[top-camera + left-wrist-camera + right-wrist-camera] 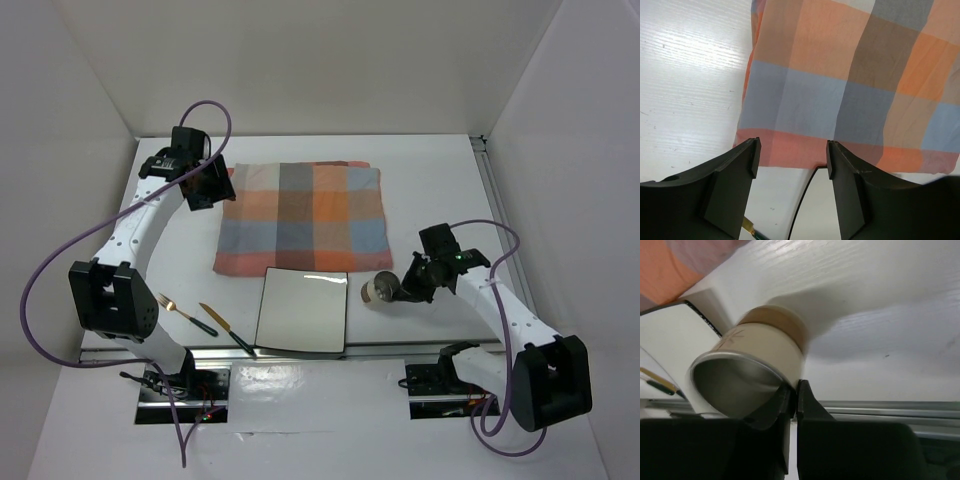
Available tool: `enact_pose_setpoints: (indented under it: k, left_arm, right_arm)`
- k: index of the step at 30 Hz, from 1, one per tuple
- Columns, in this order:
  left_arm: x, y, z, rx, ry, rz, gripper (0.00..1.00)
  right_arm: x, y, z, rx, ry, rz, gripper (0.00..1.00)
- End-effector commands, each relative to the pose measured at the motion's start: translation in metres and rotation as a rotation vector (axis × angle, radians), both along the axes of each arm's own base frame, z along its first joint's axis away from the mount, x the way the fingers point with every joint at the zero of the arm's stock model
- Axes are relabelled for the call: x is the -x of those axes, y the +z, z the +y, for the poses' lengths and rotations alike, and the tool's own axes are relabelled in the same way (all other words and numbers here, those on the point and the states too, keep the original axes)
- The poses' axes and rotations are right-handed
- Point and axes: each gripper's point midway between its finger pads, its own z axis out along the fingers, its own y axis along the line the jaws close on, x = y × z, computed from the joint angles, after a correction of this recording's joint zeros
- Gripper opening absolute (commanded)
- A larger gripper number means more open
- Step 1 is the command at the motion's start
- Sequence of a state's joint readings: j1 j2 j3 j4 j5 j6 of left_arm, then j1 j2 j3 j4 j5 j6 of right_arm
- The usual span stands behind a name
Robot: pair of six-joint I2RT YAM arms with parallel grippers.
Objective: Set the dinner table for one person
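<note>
Top external view: the white bench (430,175) fills the middle of the frame. At upper left the left hand (207,183) hangs over the left edge of the checked cloth (305,218), fingers apart with nothing between them; the left wrist view shows the cloth's orange hem below the gap. At lower left a gold fork (183,313) and a knife (226,328) lie side by side, the knife just beside the square white plate (303,310). The plate's upper edge meets the cloth's lower edge. Right of the plate a cream cup (380,290) is tipped on its side, its rim pinched in the right hand (403,287); whether it touches the bench I cannot tell
</note>
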State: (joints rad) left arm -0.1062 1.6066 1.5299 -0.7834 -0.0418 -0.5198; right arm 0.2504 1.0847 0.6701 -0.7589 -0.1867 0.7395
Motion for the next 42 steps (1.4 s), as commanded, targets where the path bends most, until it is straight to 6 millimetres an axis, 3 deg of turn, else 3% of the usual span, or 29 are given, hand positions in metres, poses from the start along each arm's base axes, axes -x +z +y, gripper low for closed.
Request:
enact_pose_setpoints:
  k: [1, 6, 7, 8, 9, 10, 11, 12, 13, 14, 15, 16, 17, 18, 20, 21, 22, 23, 24, 25, 26, 28, 32, 39, 42]
  left_arm:
    - [-0.005, 0.015, -0.004, 0.016, -0.036, -0.052, 0.72]
    - [-0.007, 0.017, -0.008, 0.034, -0.049, -0.061, 0.72]
    - [-0.006, 0.02, -0.008, 0.034, -0.049, -0.07, 0.72]
    - [-0.006, 0.02, -0.008, 0.034, -0.049, -0.07, 0.72]
    - [-0.007, 0.024, -0.01, 0.044, -0.057, -0.078, 0.72]
    - [-0.007, 0.024, -0.012, 0.053, -0.064, -0.078, 0.72]
    - [-0.006, 0.024, -0.014, 0.061, -0.071, -0.077, 0.72]
    - [-0.009, 0.029, -0.016, 0.065, -0.089, -0.096, 0.73]
    - [-0.008, 0.03, -0.018, 0.071, -0.106, -0.096, 0.74]
    - [-0.006, 0.033, -0.023, 0.076, -0.131, -0.105, 0.76]
    - [-0.005, 0.038, -0.023, 0.076, -0.131, -0.117, 0.8]
    - [-0.002, 0.033, -0.025, 0.084, -0.138, -0.103, 0.82]
    - [0.001, 0.043, -0.026, 0.092, -0.145, -0.127, 0.82]
    - [0.005, 0.038, -0.033, 0.106, -0.165, -0.112, 0.83]
    - [0.009, 0.043, -0.034, 0.113, -0.172, -0.129, 0.87]
    - [0.013, 0.043, -0.035, 0.122, -0.179, -0.129, 0.88]
    - [0.014, 0.043, -0.038, 0.116, -0.195, -0.13, 0.88]
    - [0.017, 0.041, -0.038, 0.116, -0.195, -0.117, 0.88]
    - [0.019, 0.041, -0.038, 0.116, -0.195, -0.119, 0.88]
    - [0.019, 0.041, -0.038, 0.116, -0.195, -0.119, 0.88]
    - [0.022, 0.044, -0.037, 0.116, -0.195, -0.12, 0.88]
    - [0.024, 0.04, -0.037, 0.116, -0.194, -0.11, 0.88]
    - [0.033, 0.035, -0.04, 0.129, -0.218, -0.098, 0.97]
    - [0.043, 0.034, -0.034, 0.102, -0.222, -0.106, 1.0]
    - [0.046, 0.029, -0.034, 0.108, -0.215, -0.099, 1.0]
  right_arm:
    - [-0.018, 0.016, 0.0, 0.022, -0.023, -0.077, 0.0]
    - [-0.058, 0.082, -0.024, 0.165, -0.037, -0.302, 0.0]
    - [-0.074, 0.107, -0.024, 0.175, -0.036, -0.363, 0.0]
    - [-0.086, 0.115, -0.023, 0.192, -0.025, -0.385, 0.0]
    - [-0.103, 0.105, -0.023, 0.238, 0.013, -0.35, 0.0]
    - [-0.125, 0.126, -0.017, 0.233, 0.018, -0.402, 0.0]
    - [-0.145, 0.132, -0.013, 0.236, 0.031, -0.432, 0.0]
    - [-0.166, 0.114, -0.008, 0.258, 0.058, -0.388, 0.0]
    - [-0.191, 0.136, 0.001, 0.252, 0.088, -0.454, 0.0]
    - [-0.216, 0.119, 0.011, 0.245, 0.122, -0.438, 0.0]
    - [-0.232, 0.116, 0.015, 0.252, 0.135, -0.443, 0.0]
    - [-0.256, 0.135, 0.017, 0.252, 0.128, -0.495, 0.0]
    - [-0.271, 0.132, 0.021, 0.251, 0.127, -0.5, 0.0]
    - [-0.296, 0.125, 0.025, 0.268, 0.128, -0.498, 0.0]
    - [-0.318, 0.118, 0.023, 0.278, 0.113, -0.498, 0.0]
    - [-0.328, 0.097, 0.028, 0.272, 0.126, -0.465, 0.0]
    - [-0.34, 0.107, 0.031, 0.267, 0.12, -0.497, 0.0]
    - [-0.348, 0.103, 0.033, 0.266, 0.12, -0.499, 0.0]
    - [-0.355, 0.08, 0.035, 0.273, 0.127, -0.459, 0.0]
    - [-0.36, 0.075, 0.034, 0.283, 0.124, -0.45, 0.0]
    - [-0.37, 0.083, 0.037, 0.279, 0.12, -0.474, 0.0]
    - [-0.374, 0.061, 0.037, 0.29, 0.114, -0.428, 0.0]
    - [-0.381, 0.055, 0.036, 0.299, 0.107, -0.433, 0.0]
    - [-0.375, 0.034, 0.022, 0.341, 0.079, -0.383, 0.0]
    - [-0.372, 0.038, 0.02, 0.342, 0.063, -0.394, 0.0]
